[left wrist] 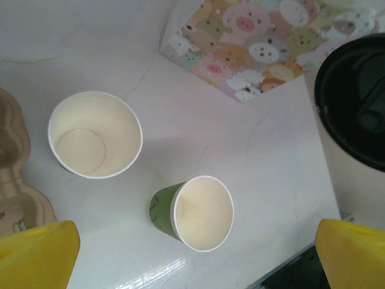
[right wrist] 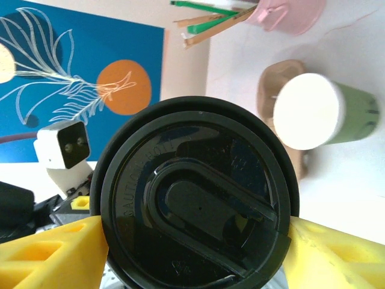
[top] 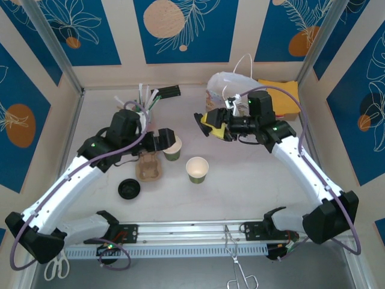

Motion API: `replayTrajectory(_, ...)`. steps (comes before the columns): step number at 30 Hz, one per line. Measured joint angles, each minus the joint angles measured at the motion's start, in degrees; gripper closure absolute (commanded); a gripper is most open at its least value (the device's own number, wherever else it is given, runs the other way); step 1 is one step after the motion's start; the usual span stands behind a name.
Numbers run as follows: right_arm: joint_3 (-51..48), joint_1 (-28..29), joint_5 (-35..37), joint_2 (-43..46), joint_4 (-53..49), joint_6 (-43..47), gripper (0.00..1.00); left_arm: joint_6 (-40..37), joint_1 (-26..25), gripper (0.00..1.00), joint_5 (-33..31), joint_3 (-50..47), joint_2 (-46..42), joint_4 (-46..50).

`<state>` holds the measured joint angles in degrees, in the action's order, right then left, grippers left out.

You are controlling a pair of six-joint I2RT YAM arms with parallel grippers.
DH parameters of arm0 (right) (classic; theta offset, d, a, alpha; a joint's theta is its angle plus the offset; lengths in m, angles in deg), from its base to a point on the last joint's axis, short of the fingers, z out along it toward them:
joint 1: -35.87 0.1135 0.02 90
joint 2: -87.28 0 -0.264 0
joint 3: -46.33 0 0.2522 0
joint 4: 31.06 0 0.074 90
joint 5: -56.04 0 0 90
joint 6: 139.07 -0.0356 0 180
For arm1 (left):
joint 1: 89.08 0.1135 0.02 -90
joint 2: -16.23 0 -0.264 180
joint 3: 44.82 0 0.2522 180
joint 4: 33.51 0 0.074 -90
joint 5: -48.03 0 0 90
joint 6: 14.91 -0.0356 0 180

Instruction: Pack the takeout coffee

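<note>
Black lid (right wrist: 198, 198), clamped in the right gripper (right wrist: 192, 247), half hides its fingers (right wrist: 48, 253); left gripper (left wrist: 195, 259) gapes, tips cropped.

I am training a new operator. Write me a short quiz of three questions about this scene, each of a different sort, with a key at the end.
1. True or false: the right gripper holds a black coffee lid between its fingers.
2. Choose one. The second black lid lies: A) on top of a cup; B) flat on the table; C) inside the patterned bag.
3. Short answer: is the left gripper, above the paper cups, open or shut?

Key: 1 true; 2 B; 3 open.
</note>
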<state>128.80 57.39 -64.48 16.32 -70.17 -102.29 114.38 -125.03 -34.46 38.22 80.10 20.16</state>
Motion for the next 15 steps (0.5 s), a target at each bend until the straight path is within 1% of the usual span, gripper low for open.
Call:
replayTrajectory(3,0.0,-0.2,3.0,2.4,-5.5,3.9,0.28,-0.6,-2.1,0.00,-1.8,0.0,1.2,0.0)
replayTrajectory(9,0.0,0.4,10.2,6.7,-15.0,10.5,0.29,-0.9,-3.8,0.00,-4.0,0.0,1.5,0.0)
replayTrajectory(12,0.0,2.9,15.0,7.9,-18.7,13.1,0.29,-0.9,-4.6,0.00,-4.7,0.0,1.5,-0.1)
replayTrajectory(15,-0.2,7.2,20.2,8.1,-21.2,15.0,0.29,-0.9,-5.2,0.00,-5.2,0.0,1.4,-0.1)
